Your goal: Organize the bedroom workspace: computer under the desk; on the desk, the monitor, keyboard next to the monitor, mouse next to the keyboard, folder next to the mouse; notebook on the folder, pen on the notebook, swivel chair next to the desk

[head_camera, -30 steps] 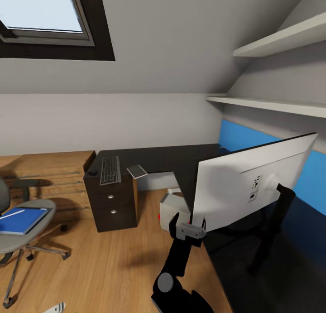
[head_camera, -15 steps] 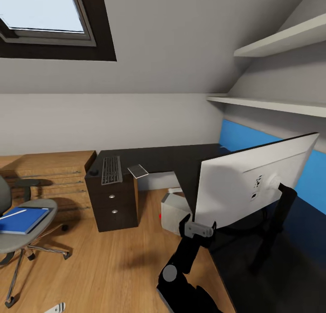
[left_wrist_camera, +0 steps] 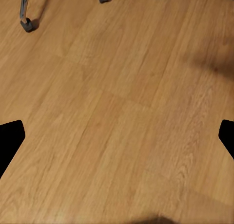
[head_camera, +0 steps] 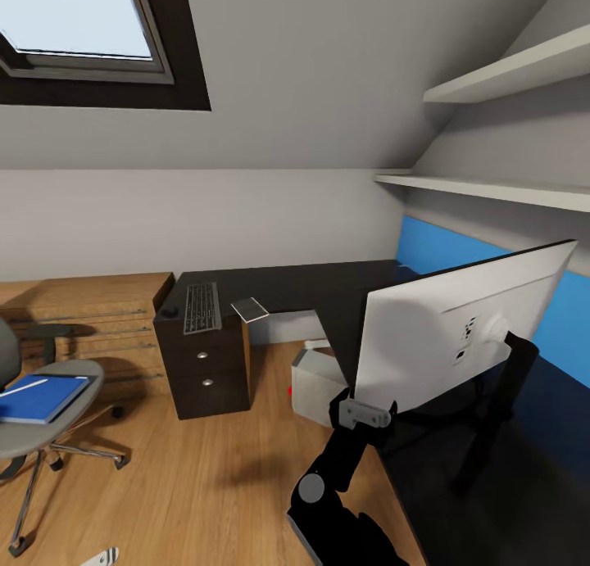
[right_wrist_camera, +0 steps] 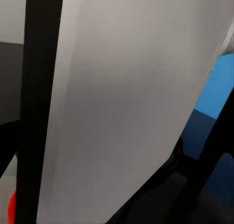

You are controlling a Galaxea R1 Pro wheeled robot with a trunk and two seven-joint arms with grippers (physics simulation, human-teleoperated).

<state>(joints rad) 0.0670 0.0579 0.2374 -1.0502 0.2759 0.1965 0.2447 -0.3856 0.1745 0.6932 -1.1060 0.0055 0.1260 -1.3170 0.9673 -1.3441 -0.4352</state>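
The right gripper [head_camera: 365, 413] sits at the lower left corner of the monitor [head_camera: 459, 324], its grey cross-piece pressed up against the white back of the panel. Whether its fingers are clamped on the edge or merely set beside it cannot be told from the head view. In the right wrist view the monitor's white back [right_wrist_camera: 126, 107] fills most of the frame at very close range, with its black edge running alongside and a red dot at the corner.

The monitor stands upright on its thin black stand [head_camera: 500, 394] on the near arm of the desk [head_camera: 328, 283], with its back turned to the camera. Under the desk, just beyond the gripper, the computer [head_camera: 315, 386] rests on the wooden floor [head_camera: 205, 468].

On the far end of the desk, above the drawers, lie the keyboard [head_camera: 201, 307] and, beside it, the notebook [head_camera: 248, 308]; the mouse [head_camera: 169, 311] sits at the keyboard's other side.

Well apart from the gripper, the swivel chair [head_camera: 37, 423] stands on the floor with the folder [head_camera: 41, 397] flat on its seat and the pen [head_camera: 23, 385] across the folder.

The left wrist view looks down on bare floor [left_wrist_camera: 117, 112], with the left gripper's two dark fingertips [left_wrist_camera: 9, 139] spread wide apart at the frame's sides.
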